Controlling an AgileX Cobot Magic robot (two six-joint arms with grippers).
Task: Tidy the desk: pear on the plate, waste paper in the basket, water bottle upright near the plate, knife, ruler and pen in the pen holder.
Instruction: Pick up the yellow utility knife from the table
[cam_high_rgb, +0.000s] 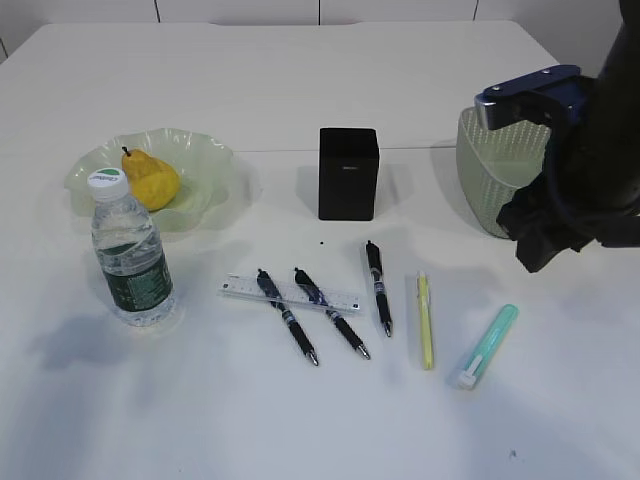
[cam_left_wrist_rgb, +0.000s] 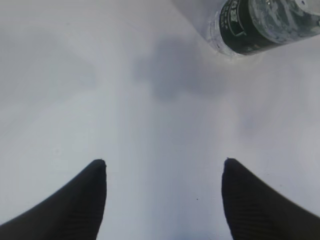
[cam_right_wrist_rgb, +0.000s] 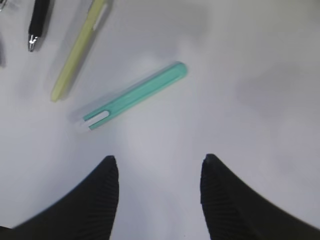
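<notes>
White matte counter fills the scene, pale wall panels along its far edge. Right arm, dark and cut off at the frame, hangs in front of the green mesh basket, hiding its right side. Right end effector spread, empty; teal knife just ahead and left of it, yellow pen further left. Left end effector spread, empty, above bare counter; water bottle upright ahead-right, cropped. Pear on the plate. Black pen holder mid-counter. Ruler lies under two black pens; waste paper not visible.
</notes>
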